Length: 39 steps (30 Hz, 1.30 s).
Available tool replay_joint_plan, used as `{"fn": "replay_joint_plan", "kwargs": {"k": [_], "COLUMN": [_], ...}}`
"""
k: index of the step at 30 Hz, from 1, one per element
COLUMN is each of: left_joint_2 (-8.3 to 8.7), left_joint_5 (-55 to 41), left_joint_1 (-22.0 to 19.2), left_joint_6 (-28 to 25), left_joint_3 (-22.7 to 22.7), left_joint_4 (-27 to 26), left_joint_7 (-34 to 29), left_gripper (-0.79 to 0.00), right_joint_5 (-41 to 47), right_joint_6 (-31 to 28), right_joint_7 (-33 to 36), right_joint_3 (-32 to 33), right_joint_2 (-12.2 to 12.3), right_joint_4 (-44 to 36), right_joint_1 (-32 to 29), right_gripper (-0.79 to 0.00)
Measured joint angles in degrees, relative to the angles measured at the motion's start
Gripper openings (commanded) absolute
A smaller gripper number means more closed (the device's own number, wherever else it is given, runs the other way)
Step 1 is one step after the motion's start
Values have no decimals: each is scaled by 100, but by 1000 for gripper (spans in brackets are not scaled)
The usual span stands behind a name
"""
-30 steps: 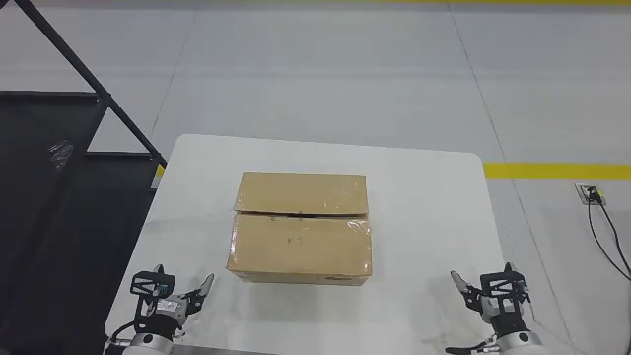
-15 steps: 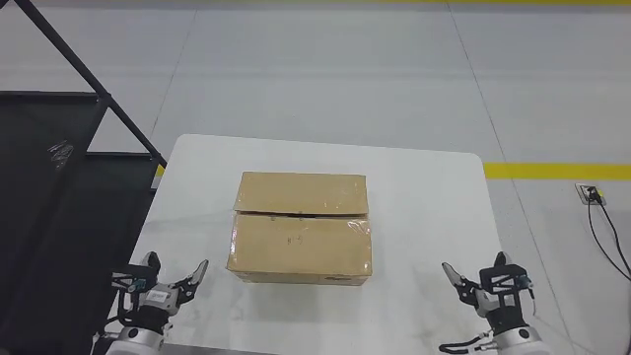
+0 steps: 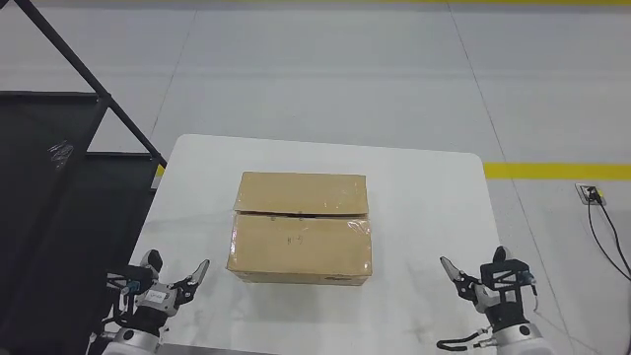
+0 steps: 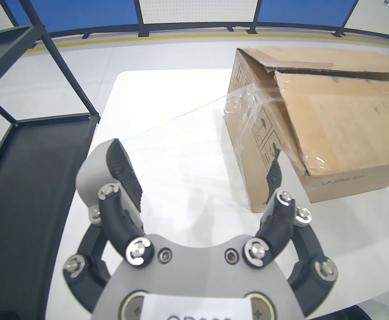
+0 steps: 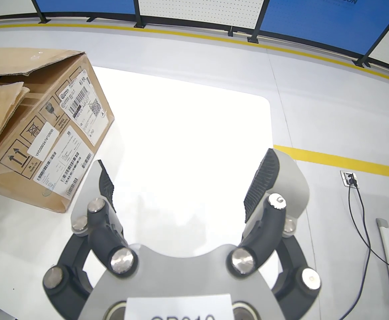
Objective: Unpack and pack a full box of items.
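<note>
Step in hand: the very start of unpacking, by the look of it. The cardboard box (image 3: 301,227) is not opened yet.
Box spot: it's parked mid-surface (image 3: 434,217), between the two arms and well apart from both.
Flaps: the far flap (image 4: 314,56) and near flap (image 4: 347,118) are folded down over the contents. A dark gap is seen along the seam, and crumpled clear tape (image 4: 244,101) is stuck at one top corner.
Left end effector (image 4: 194,154): held low near the surface's front left corner, fingers spread wide, nothing gripped.
Right end effector (image 5: 185,159): same deal at the front right, fingers wide apart and empty.
Next move: an arm probably has to be brought in to the seam so a flap edge can be caught and swung up. The slightly raised near flap looks the easier pick.
Heads-up: the box may need to be pinned by the other arm so it isn't dragged along.
</note>
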Motion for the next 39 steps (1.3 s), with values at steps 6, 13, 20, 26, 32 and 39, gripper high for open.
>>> {"fn": "replay_joint_plan", "kwargs": {"k": [6, 13, 20, 26, 32, 39], "left_joint_2": [-27, -45, -58, -58, -58, -77], "left_joint_5": [-643, -2047, -3189, -3202, -3205, -4081], "left_joint_1": [-408, -786, -886, -885, -885, -1167], "left_joint_6": [93, -197, -429, -435, -435, -426], "left_joint_3": [-32, -229, -265, -265, -265, -209], "left_joint_4": [10, 29, 29, 34, 33, 174], "left_joint_7": [-250, -762, -1263, -1270, -1270, -1598], "left_gripper": [0, 0, 0, 0, 0, 0], "right_joint_5": [994, 2327, 3912, 3904, 3926, 4608], "right_joint_6": [-608, -1067, -1241, -934, -947, -1262], "right_joint_7": [330, 1169, 2015, 2148, 2138, 2238], "right_joint_3": [-286, -728, -1037, -1014, -1022, -1334], "right_joint_2": [-34, -82, -127, -128, -129, -173], "right_joint_4": [-188, -60, 402, 461, 466, 805], "right_joint_1": [315, 1038, 1807, 1923, 1915, 2179], "right_gripper": [0, 0, 0, 0, 0, 0]}}
